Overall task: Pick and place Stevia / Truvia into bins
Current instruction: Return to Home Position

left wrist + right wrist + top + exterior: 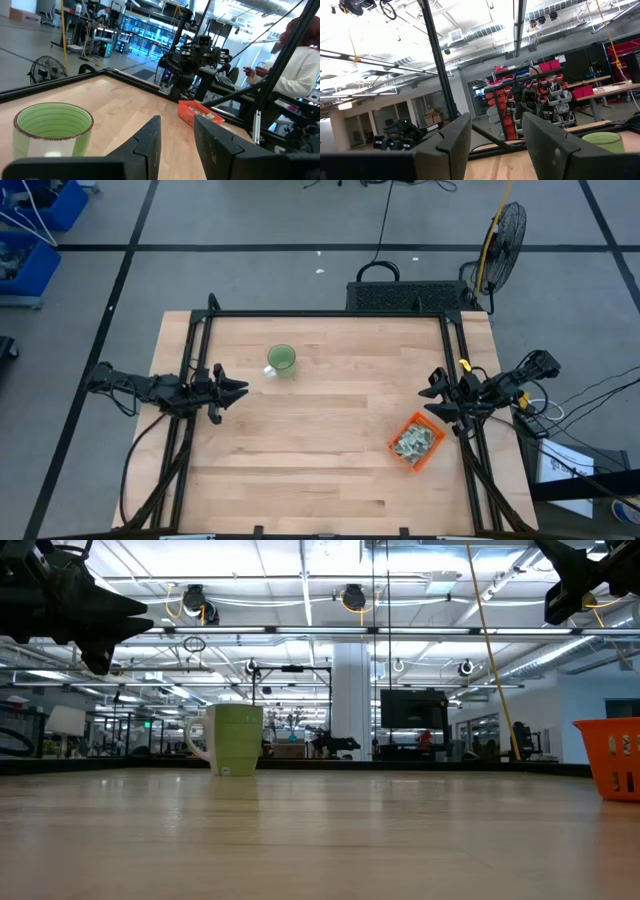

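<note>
We see the left gripper [238,388] and right gripper [432,394] aloft, fingers spread. Stevia packets [412,442] fill the orange bin [433,452] near-right, and the green mug [281,359] stands far-left. Only the left wrist view shows a person [302,67].

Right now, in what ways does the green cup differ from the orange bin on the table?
The green cup is round and has a handle; the orange bin is rectangular with slotted walls. The bin holds a pile of packets; no packets show in the cup. The cup stands on the left half of the table, the bin near its right edge. Both stand upright on the table, and nothing grips either.
</note>
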